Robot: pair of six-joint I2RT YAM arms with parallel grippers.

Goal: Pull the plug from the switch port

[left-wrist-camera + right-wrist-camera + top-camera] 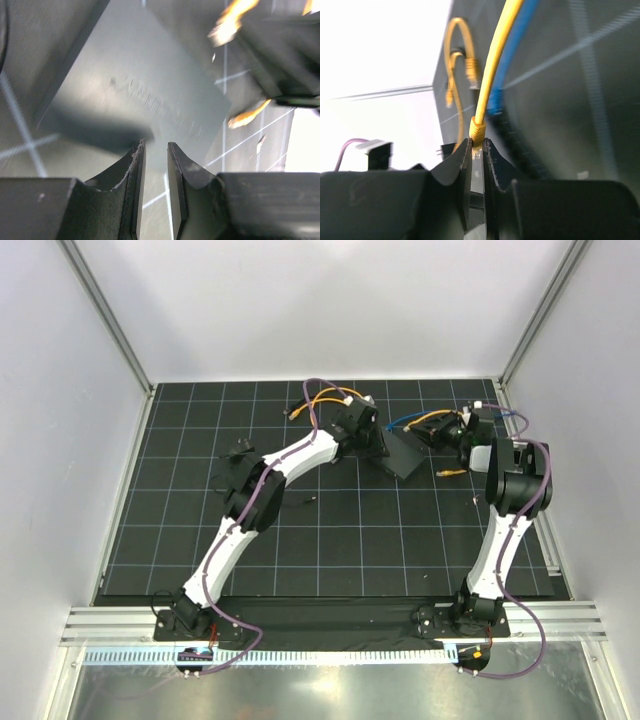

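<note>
Over the gridded worktop [340, 540], the plug [477, 131], judged stiff, is clamped by its body in the right claw [476, 145], the left claw [155, 147] ajar, empty.

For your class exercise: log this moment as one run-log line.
left jaws: open, by switch | right jaws: shut on plug | port: hidden
</note>
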